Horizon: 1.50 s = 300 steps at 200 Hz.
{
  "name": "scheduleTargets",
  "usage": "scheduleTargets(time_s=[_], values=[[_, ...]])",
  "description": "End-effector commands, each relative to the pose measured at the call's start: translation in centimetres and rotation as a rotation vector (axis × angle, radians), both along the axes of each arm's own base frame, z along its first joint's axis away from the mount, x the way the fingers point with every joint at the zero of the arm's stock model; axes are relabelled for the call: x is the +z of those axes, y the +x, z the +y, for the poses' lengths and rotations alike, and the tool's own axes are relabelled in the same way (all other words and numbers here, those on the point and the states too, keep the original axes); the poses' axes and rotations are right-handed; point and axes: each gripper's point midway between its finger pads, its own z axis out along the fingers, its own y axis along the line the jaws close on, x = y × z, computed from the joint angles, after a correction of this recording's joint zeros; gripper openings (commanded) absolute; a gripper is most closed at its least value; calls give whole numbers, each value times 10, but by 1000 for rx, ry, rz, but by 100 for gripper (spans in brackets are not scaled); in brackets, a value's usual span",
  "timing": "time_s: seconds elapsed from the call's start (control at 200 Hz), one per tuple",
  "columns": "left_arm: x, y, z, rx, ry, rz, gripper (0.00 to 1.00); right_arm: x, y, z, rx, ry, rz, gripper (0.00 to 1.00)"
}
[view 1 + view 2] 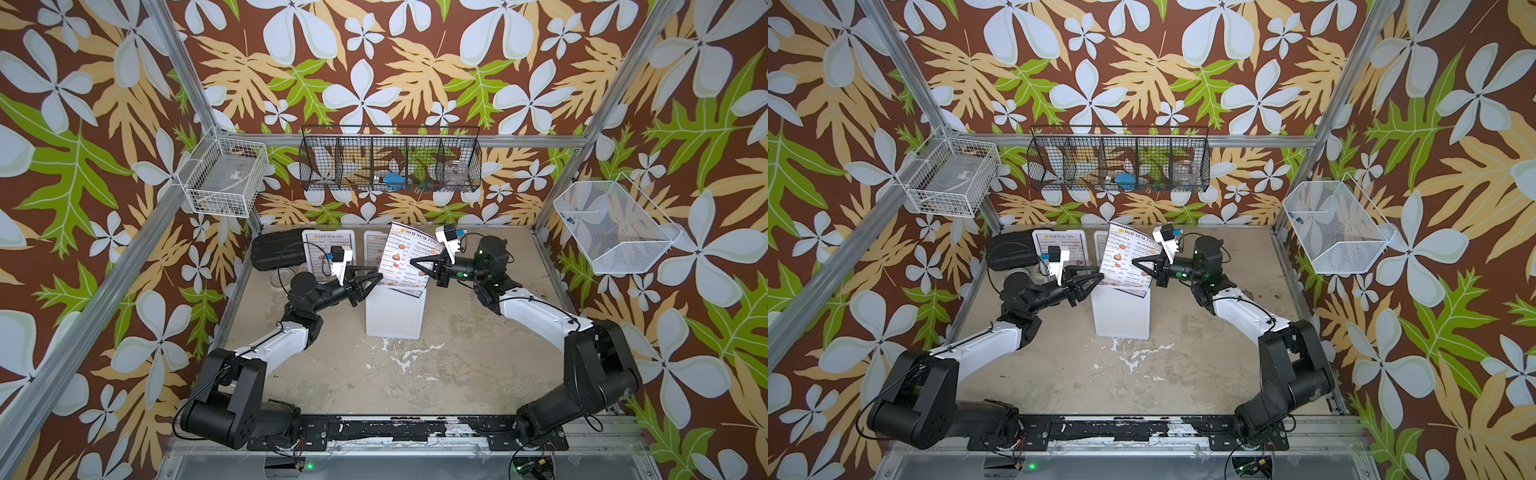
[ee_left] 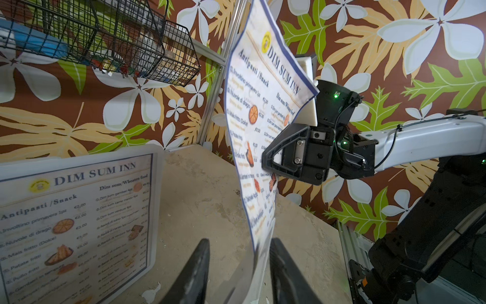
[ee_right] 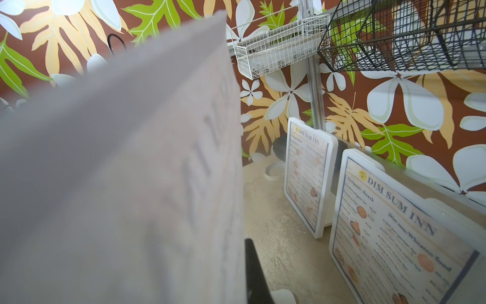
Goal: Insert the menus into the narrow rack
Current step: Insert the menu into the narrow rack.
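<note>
One menu (image 1: 409,249) stands upright and a little curled over the white narrow rack (image 1: 395,316), its lower edge at the rack's top opening. My right gripper (image 1: 412,262) is shut on this menu's right half; in the right wrist view the sheet's blank back (image 3: 131,158) hides one finger. My left gripper (image 2: 239,242) is open at the menu's left edge, with the sheet (image 2: 252,110) between the jaws, close beside one finger. Two more menus (image 1: 318,243) (image 1: 372,245) lean on white panels against the back wall.
A black case (image 1: 276,249) and a round ring (image 1: 284,276) lie at the back left. A black wire basket (image 1: 390,160) hangs on the back wall. White wire baskets hang at the left (image 1: 224,178) and right (image 1: 615,226).
</note>
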Motion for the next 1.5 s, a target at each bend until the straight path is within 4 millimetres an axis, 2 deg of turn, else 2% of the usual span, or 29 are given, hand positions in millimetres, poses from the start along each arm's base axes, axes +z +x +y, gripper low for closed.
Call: scheduleTargets(time_s=[0.0,0.3,0.415,0.566,0.841,1.051,1.331,1.496], values=[[4,4,1,19,14,-18,46,-9,1,5,-20,-61,-27,0],[2,13,-2,23,23,-8,48,-14,0,13,-15,-104,-44,0],[1,16,-3,17,22,-1,45,-12,3,10,-50,-114,-54,0],[3,14,-3,12,17,-6,41,-3,9,7,-93,-125,-65,0],[6,14,-3,15,14,-9,41,-11,16,10,-114,-183,-65,0],[7,13,-3,13,13,-11,41,-6,16,15,-122,-207,-79,0],[3,12,-3,5,15,-8,23,-11,7,21,-90,-202,-89,1],[0,11,-3,2,15,-2,6,2,-4,22,-54,-146,-104,15]])
